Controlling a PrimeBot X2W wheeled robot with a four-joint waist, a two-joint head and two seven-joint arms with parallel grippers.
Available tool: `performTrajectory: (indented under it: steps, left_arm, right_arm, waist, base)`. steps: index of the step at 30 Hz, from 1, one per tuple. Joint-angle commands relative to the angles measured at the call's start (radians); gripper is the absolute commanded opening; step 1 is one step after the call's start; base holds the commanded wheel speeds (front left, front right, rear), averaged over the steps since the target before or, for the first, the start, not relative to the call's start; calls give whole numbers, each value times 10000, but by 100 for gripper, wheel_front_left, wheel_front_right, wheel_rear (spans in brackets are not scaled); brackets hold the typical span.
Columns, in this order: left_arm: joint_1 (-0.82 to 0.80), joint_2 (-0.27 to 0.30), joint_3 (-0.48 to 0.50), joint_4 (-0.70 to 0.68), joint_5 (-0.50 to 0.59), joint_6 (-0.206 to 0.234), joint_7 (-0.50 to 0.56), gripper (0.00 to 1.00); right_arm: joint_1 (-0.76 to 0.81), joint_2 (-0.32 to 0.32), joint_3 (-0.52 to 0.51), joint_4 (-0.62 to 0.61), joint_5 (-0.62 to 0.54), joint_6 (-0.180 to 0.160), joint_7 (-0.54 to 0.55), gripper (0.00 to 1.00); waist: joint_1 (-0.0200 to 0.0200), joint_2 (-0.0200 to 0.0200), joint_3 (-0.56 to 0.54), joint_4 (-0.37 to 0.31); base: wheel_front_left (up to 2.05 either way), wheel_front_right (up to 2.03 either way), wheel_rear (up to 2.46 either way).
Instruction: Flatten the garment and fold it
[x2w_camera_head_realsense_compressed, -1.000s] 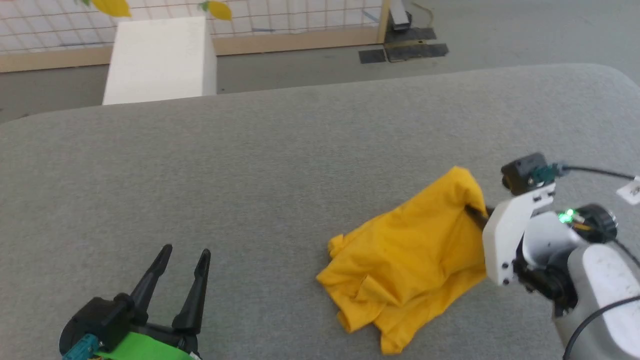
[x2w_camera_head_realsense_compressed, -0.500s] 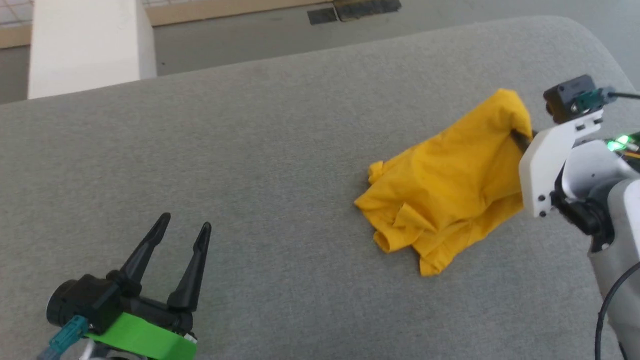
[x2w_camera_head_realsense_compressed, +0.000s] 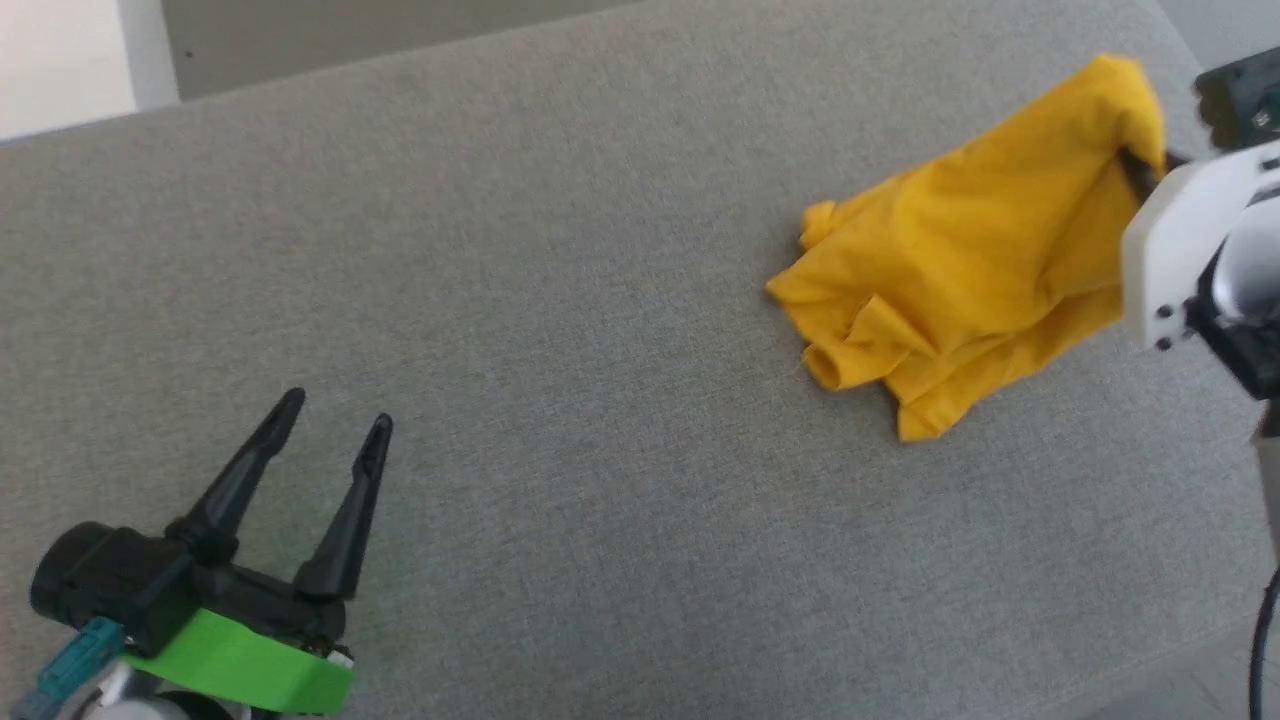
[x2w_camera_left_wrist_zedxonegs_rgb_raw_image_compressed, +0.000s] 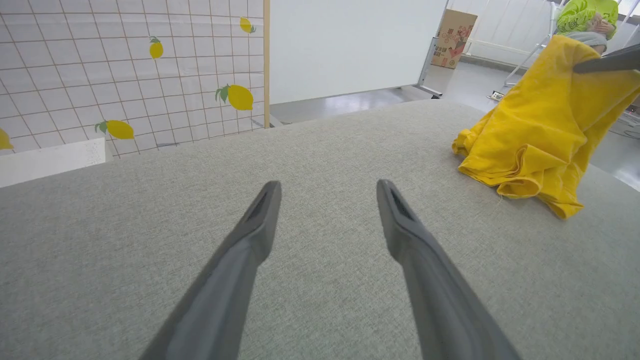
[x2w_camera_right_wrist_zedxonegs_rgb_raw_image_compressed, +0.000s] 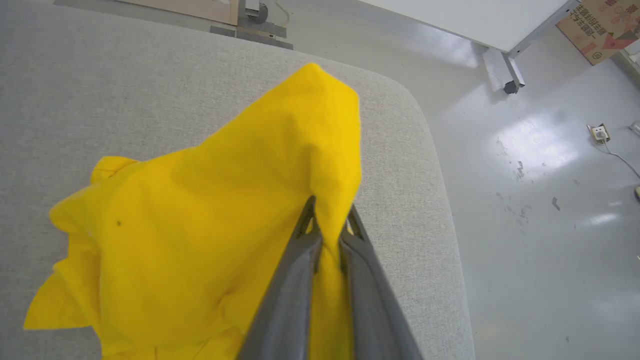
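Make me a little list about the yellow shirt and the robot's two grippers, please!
Surface: grey fabric-covered table
Garment: crumpled mustard-yellow cloth T-shirt, one edge lifted, rest bunched on the table
Right gripper: shut, pinching the T-shirt's raised edge
Left gripper: open, empty, apart from the T-shirt
Folded: not yet

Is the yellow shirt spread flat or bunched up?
Bunched up: the garment hangs crumpled from the right claw, lower folds heaped.

Left claw (x2w_camera_left_wrist_zedxonegs_rgb_raw_image_compressed: 327, 184) spread wide over grey surface (x2w_camera_left_wrist_zedxonegs_rgb_raw_image_compressed: 320, 145), yellow garment (x2w_camera_left_wrist_zedxonegs_rgb_raw_image_compressed: 540, 125) heaped at right, lemon-print wall (x2w_camera_left_wrist_zedxonegs_rgb_raw_image_compressed: 75, 75) behind
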Motion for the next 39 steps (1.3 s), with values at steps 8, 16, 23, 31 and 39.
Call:
performTrajectory:
  steps: [8, 16, 23, 31, 39]
  left_arm:
    - [-432, 707, 365, -896, 290, -19, 179, 100]
    - [-455, 1226, 727, -1592, 333, -21, 360, 100]
    - [-423, 1534, 854, -1893, 336, -41, 462, 100]
    - [-482, 1714, 852, -2068, 318, -60, 517, 100]
    - [-509, 1777, 876, -2026, 260, -41, 505, 100]
  right_arm:
    - [-489, -357, -796, -454, -710, -15, -331, 0]
    - [-487, -989, -1732, -661, -1270, -15, -618, 0]
    - [-453, -1360, -2389, -511, -1870, -15, -1035, 0]
    - [-56, -586, -2995, 172, -2307, -15, -1497, 0]
    - [-12, -312, -3518, 939, -2821, -15, -1976, 88]
  waist:
    - [-1, 0, 1394, -347]
    - [-1, 0, 2094, -252]
    - [-1, 0, 2551, -126]
    - [-1, 0, 2836, 61]
    - [-1, 0, 2856, 162]
  base:
    - [0, 0, 0]
    - [0, 0, 0]
    - [0, 0, 0]
    - [0, 0, 0]
    - [0, 0, 0]
